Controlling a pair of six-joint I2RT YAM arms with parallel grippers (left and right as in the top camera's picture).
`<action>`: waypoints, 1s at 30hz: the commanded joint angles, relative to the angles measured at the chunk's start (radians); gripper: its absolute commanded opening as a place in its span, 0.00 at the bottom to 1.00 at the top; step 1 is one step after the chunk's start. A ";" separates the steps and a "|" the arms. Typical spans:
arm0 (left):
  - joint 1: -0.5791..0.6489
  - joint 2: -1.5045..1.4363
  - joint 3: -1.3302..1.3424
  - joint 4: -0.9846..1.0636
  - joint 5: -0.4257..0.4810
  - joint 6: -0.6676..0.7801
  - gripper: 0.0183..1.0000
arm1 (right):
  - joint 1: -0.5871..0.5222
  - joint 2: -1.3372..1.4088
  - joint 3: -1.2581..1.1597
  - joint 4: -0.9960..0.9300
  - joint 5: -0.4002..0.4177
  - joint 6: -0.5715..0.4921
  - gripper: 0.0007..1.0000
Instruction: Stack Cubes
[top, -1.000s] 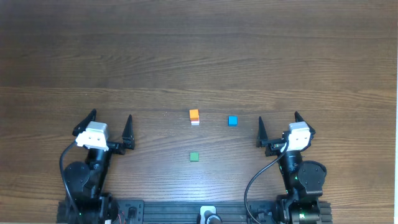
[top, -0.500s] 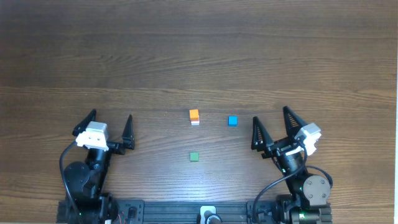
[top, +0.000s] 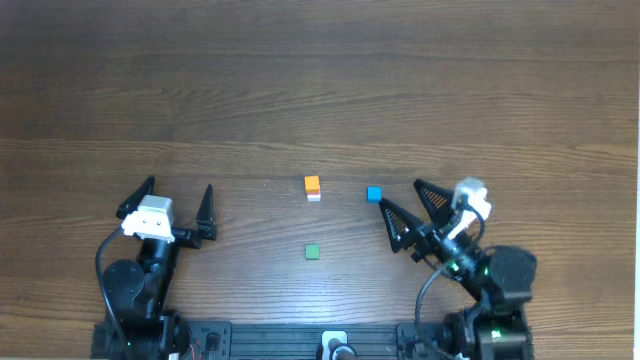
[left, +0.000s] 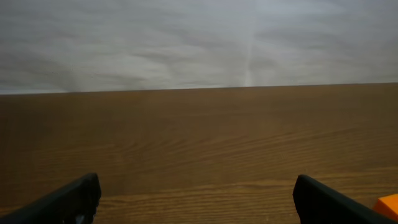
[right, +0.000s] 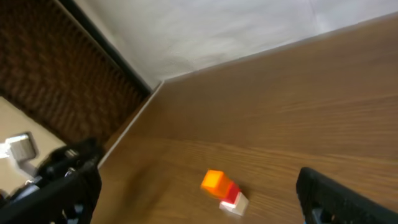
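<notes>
**Work surface:** wooden table (top: 320, 90), brown grain.

**Task items:**
- Orange cube (top: 312, 184) is seen resting on top of red cube, which is on white cube (top: 314, 196), near table centre. Stack is upright.
- In the R wrist view the red cube is noted between the orange and white parts.
- Blue cube (top: 374, 194) is set on the table to the right of the stack, apart from it, approx. level with it.
- Green cube (top: 312, 252) is set alone on the table, nearer the arm bases than the stack and approx. in line with it.
- No cube is gripped.

**Left gripper** (top: 178, 190):
- Located at table left, well apart from all cubes.
- Jaws are spread wide, nothing between them.
- In its own wrist view only a corner of the orange cube is caught, outside one finger.

**Right gripper** (top: 400, 194):
- Located at table right, angled toward table centre.
- Jaws are spread wide, nothing held.
- In the top view one fingertip is seen just beside the blue cube. There is no contact, as the gripper is well above the cube.
- In its own wrist view the orange/red/white stack is seen ahead, between the two fingers and apart from both.
</notes>
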 joint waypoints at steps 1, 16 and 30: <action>0.003 -0.009 -0.006 0.000 -0.008 0.014 1.00 | 0.051 0.187 0.217 -0.192 -0.074 -0.130 0.99; 0.003 -0.009 -0.006 0.000 -0.008 0.014 1.00 | 0.451 0.645 0.613 -0.747 0.283 -0.129 0.99; 0.003 -0.009 -0.006 0.000 -0.008 0.014 1.00 | 0.900 0.977 0.796 -0.879 0.726 0.265 0.99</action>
